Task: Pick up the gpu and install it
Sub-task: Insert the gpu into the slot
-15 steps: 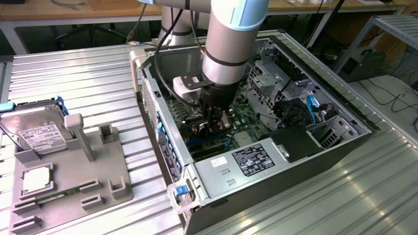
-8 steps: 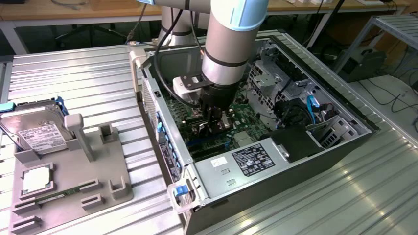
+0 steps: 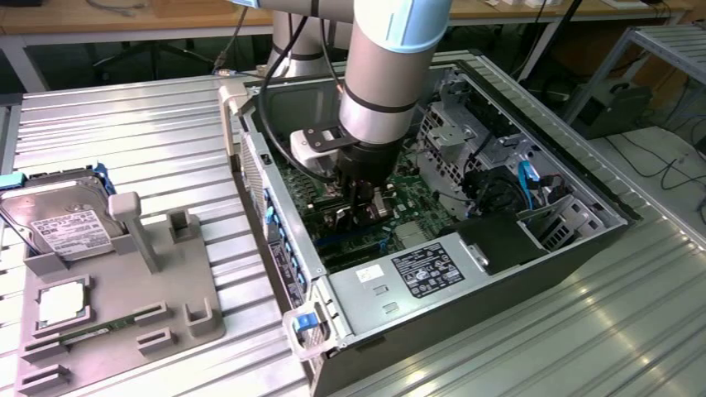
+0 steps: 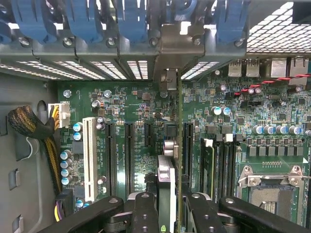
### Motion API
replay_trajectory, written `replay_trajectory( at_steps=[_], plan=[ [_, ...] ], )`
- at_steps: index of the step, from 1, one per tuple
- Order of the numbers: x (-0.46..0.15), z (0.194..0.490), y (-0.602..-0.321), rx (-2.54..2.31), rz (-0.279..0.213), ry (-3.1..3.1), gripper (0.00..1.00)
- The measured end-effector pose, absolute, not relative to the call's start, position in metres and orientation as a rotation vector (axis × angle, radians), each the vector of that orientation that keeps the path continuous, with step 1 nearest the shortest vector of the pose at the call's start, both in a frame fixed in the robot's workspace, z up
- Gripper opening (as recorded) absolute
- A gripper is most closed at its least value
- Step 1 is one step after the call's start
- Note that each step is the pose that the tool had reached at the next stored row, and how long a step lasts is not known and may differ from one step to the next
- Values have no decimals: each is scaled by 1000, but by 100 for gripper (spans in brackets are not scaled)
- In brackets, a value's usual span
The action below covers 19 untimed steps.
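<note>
Down inside the open computer case (image 3: 601,198), the claw (image 4: 167,206) is gripping the gpu (image 4: 167,167) by its top edge above the motherboard (image 4: 121,104) slots, a thin, stiff card, probably light but fragile.

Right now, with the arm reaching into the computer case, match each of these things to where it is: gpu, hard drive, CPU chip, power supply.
Things:
1. gpu
2. hard drive
3. CPU chip
4. power supply

Places:
A. in a square recess of the grey holder
B. fixed at one end of the computer case, black label showing
C. in the gripper, above the motherboard slots
D. in the grey holder, white label showing

Pairs: 1-C, 2-D, 3-A, 4-B
</note>
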<state>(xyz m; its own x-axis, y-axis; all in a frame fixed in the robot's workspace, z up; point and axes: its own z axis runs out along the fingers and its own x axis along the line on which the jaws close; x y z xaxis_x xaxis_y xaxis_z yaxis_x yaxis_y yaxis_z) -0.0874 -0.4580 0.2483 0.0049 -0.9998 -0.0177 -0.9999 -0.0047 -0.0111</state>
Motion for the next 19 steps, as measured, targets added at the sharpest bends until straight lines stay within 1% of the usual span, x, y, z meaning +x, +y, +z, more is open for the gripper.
replay_trajectory(
  at_steps=[19],
  plan=[
    [-84,250,-458,-2214,11,2204,28]
  ],
)
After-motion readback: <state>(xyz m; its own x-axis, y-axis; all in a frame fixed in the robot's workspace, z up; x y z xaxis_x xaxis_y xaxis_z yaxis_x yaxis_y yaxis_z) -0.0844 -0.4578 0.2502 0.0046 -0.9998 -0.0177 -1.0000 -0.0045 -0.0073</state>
